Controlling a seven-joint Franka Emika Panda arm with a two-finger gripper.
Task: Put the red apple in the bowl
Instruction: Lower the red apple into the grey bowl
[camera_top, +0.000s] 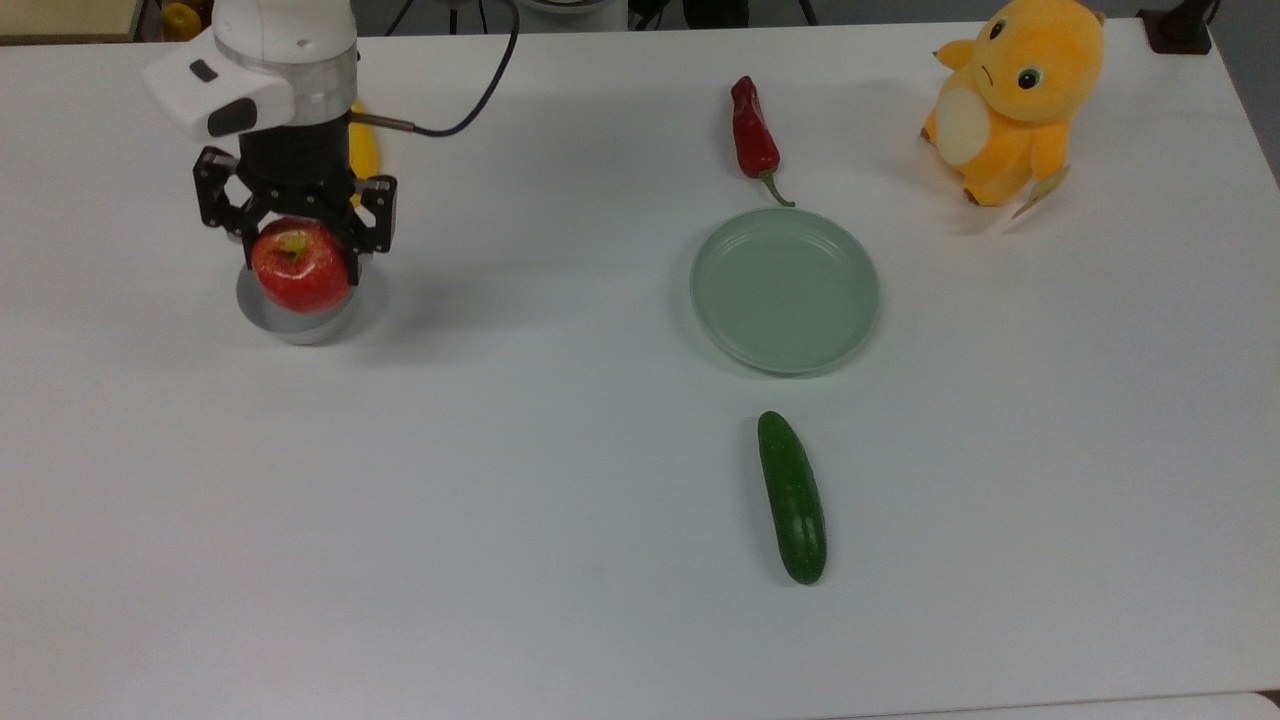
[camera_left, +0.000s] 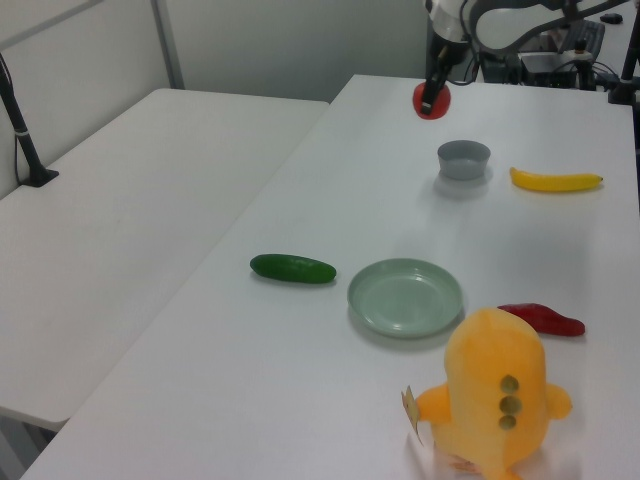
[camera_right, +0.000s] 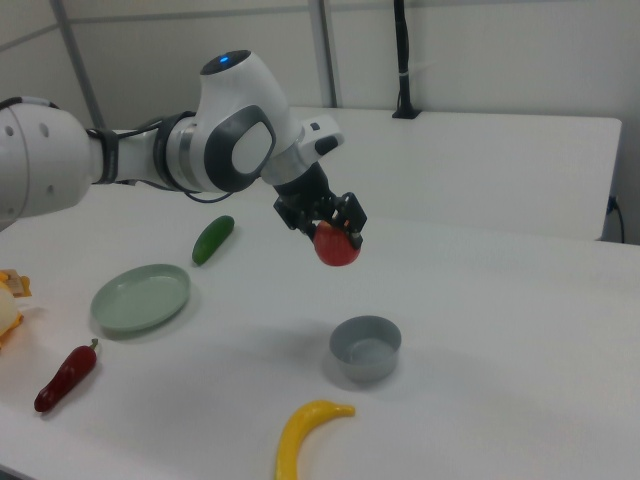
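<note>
The red apple (camera_top: 301, 268) (camera_left: 432, 101) (camera_right: 337, 246) hangs in the air, with my gripper (camera_top: 298, 245) (camera_right: 330, 232) shut on it from above. The light-grey bowl (camera_top: 300, 318) (camera_left: 464, 159) (camera_right: 366, 347) stands on the white table. In the top view the apple covers most of the bowl. In the left view and the right view the apple is well above the table, up and to the left of the bowl.
A pale-green plate (camera_top: 785, 290) (camera_right: 141, 297) lies mid-table, with a red chili pepper (camera_top: 754, 130) and a cucumber (camera_top: 792, 497) on either side of it. A yellow banana (camera_right: 304, 430) (camera_left: 556, 181) lies beside the bowl. An orange plush toy (camera_top: 1015, 95) sits at the top view's upper right.
</note>
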